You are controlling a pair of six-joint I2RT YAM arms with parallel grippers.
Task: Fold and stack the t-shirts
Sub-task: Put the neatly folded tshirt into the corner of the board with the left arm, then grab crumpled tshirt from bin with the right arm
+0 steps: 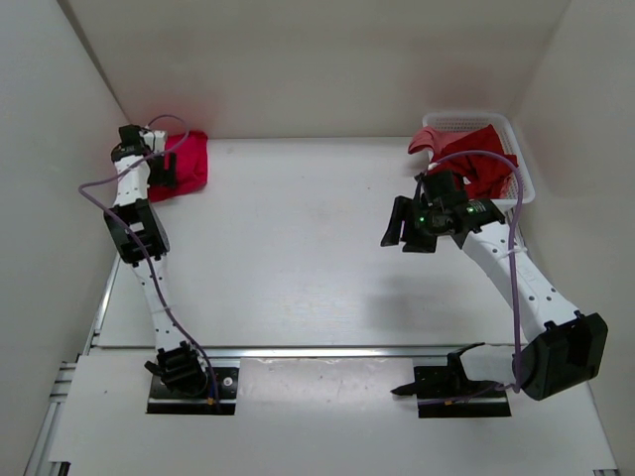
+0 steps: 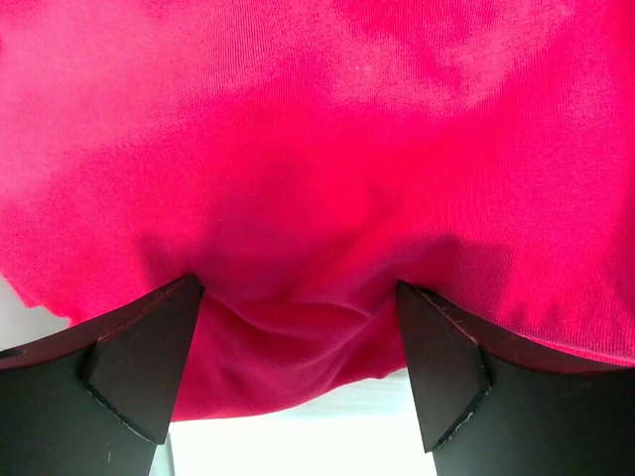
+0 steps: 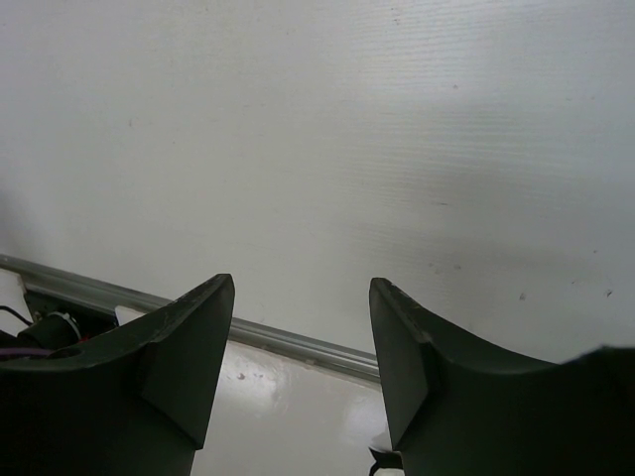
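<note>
A bright pinkish-red t-shirt [image 1: 187,164] lies folded in the far left corner of the table. My left gripper [image 1: 164,171] is down on it, jaws open. In the left wrist view the shirt [image 2: 327,149] fills the frame and bulges between the open fingers of the left gripper [image 2: 298,286]. A dark crimson t-shirt [image 1: 483,159] lies bunched in the white mesh basket [image 1: 516,134] at the far right, with a lighter red fold [image 1: 430,139] over the basket's left rim. My right gripper [image 1: 400,230] hangs open and empty above the table, also in the right wrist view [image 3: 301,282].
White walls close in the table at the left, back and right. A metal rail [image 1: 327,350] runs along the near edge, also in the right wrist view [image 3: 298,342]. The arm bases stand on black plates at the front.
</note>
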